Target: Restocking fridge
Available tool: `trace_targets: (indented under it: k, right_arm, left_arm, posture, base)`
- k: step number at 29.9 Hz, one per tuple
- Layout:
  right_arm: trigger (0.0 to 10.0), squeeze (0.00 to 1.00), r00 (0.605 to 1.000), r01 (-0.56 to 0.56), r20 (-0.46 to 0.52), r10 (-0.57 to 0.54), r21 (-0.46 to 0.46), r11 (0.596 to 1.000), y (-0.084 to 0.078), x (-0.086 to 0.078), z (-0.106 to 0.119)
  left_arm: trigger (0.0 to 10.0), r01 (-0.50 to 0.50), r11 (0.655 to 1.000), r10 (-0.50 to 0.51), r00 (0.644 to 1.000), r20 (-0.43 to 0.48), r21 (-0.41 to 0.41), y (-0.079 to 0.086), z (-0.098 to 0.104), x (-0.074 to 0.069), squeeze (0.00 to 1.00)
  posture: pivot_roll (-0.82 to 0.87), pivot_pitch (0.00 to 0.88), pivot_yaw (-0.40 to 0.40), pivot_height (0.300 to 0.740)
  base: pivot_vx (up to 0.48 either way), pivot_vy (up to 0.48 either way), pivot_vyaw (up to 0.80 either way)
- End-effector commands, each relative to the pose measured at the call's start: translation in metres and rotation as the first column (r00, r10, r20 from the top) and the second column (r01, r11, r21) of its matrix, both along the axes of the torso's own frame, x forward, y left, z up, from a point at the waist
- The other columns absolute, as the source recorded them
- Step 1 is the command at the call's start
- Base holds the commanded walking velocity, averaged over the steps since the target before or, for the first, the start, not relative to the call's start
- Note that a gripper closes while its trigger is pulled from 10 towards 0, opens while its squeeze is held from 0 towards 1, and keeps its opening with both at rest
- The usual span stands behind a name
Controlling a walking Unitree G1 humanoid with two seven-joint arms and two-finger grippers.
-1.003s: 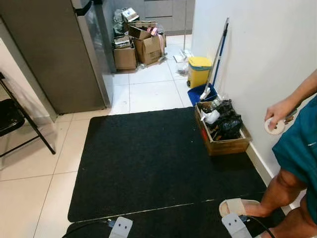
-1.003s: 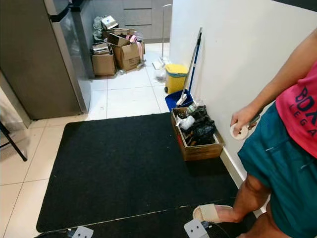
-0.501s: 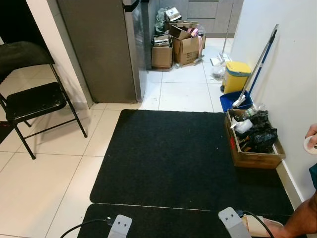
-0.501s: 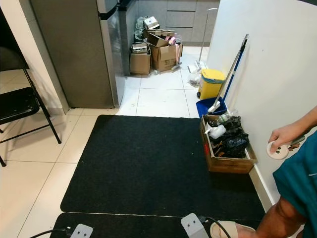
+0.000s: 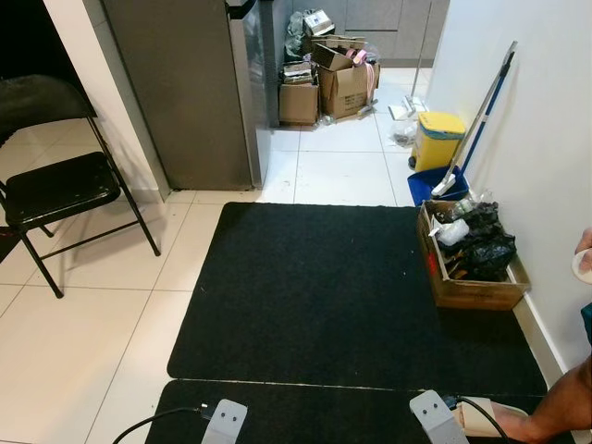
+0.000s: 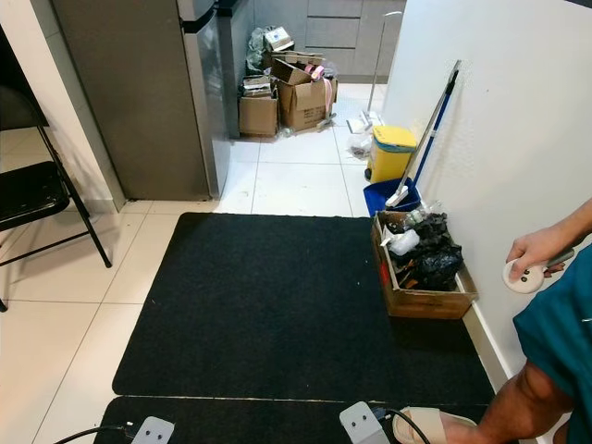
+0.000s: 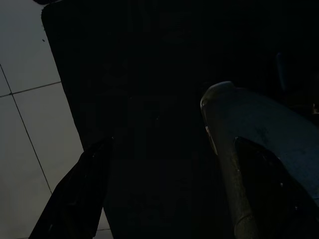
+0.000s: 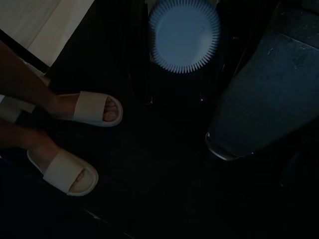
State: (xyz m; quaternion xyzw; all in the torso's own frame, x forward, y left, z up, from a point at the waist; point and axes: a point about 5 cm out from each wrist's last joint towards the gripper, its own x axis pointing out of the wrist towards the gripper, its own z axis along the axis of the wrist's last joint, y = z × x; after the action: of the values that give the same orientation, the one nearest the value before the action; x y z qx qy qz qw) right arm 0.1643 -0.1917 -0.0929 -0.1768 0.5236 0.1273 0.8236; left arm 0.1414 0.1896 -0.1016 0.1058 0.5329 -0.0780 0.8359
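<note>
The tall grey fridge (image 5: pixel 180 92) stands at the far left beyond the mat, seen from its side, its steel door (image 5: pixel 244 83) facing the corridor. Both my arms hang idle: the left arm (image 5: pixel 225 423) and the right arm (image 5: pixel 435 416) show as silver pieces at the bottom edge. The left wrist view is very dark, with black mat and pale floor tiles (image 7: pixel 30 114). In the right wrist view a person's feet in pale sandals (image 8: pixel 89 109) stand on the dark mat. My right gripper holds a round item with a ridged edge.
A black mat (image 5: pixel 324 287) covers the floor ahead. A black folding chair (image 5: pixel 55 185) stands left. Along the right wall sit a wooden crate (image 5: pixel 472 277), a yellow bin (image 5: pixel 437 139) and a mop (image 5: pixel 481 111). Cardboard boxes (image 5: pixel 333 83) pile up behind. A person's hand (image 6: pixel 536 250) holds a white disc.
The camera has swung left over the last second: the chair came into view and the person slid to the right edge. The person's hand still holds the white disc.
</note>
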Motion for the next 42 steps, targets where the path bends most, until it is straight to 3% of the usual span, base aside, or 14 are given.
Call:
trace_targets:
  k: [1,21,26,33,42]
  right_arm:
    - [10.0,0.0,1.0,0.017,-0.013,-0.017,-0.014,1.0,-0.0045,-0.0042,-0.0013]
    - [10.0,0.0,0.999,-0.018,-0.037,0.019,0.034,0.999,0.0003,-0.0081,-0.003]
    - [10.0,0.0,0.999,-0.022,-0.028,0.02,-0.055,0.998,-0.0052,-0.0103,-0.0037]
    - [10.0,0.0,0.998,-0.048,-0.045,0.047,-0.014,0.999,-0.0028,-0.0114,-0.0041]
    - [10.0,0.0,0.999,-0.021,-0.034,0.019,-0.075,0.997,-0.0088,-0.0121,-0.004]
  left_arm:
    - [10.0,-0.002,1.0,0.002,1.0,-0.006,-0.003,-0.001,-0.0004,-0.0004,0.0]
    - [10.0,-0.009,1.0,0.009,1.0,-0.014,0.0,0.0005,-0.0015,-0.0043,0.0]
    - [10.0,-0.006,1.0,0.006,1.0,-0.016,0.002,0.0006,-0.0018,-0.0049,0.0]
    - [10.0,-0.002,1.0,0.002,1.0,-0.016,0.002,0.0002,-0.0017,-0.0048,0.0]
    - [10.0,0.001,1.0,-0.001,1.0,-0.016,0.0,-0.0011,-0.002,-0.005,0.0]
  posture:
    - [-0.04,0.0,-0.022,0.74]
    - [-0.03,0.0,-0.028,0.74]
    - [-0.03,0.0,-0.028,0.74]
    - [-0.04,0.0,-0.027,0.74]
    - [-0.04,0.0,-0.029,0.74]
  base:
    - [0.0,0.0,0.0]
    - [0.0,0.0,0.0]
    - [0.0,0.0,0.0]
    - [0.0,0.0,0.0]
    - [0.0,0.0,0.0]
